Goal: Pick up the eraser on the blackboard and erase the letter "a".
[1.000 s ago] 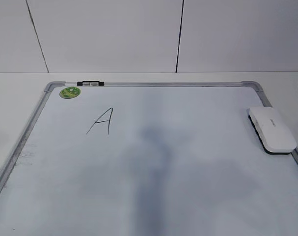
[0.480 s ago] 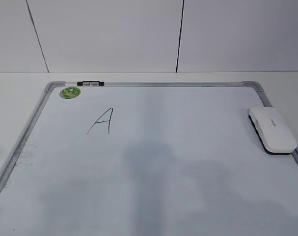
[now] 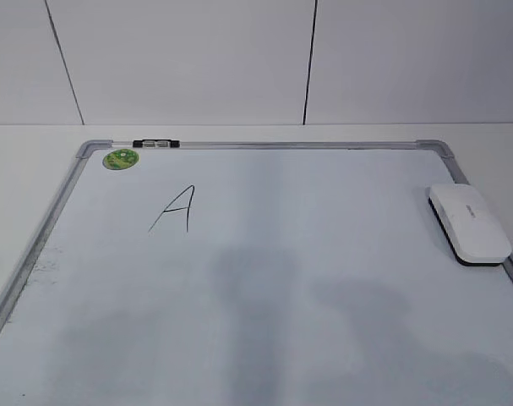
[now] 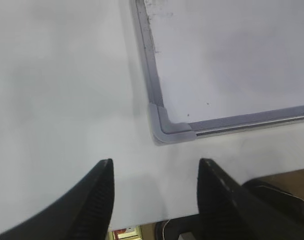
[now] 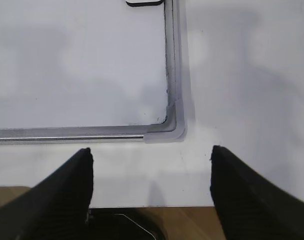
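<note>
The eraser lies flat at the right edge of the blackboard, its long axis running from the far side toward the near right, partly over the grey frame. A capital "A" sits upper left, beside a green sticker; no small "a" is legible from here. Nothing on the board has shifted since a second ago; only the shadows changed. The left pincer and right pincer both gape wide, empty, over the white counter near the board's near corners.
</note>
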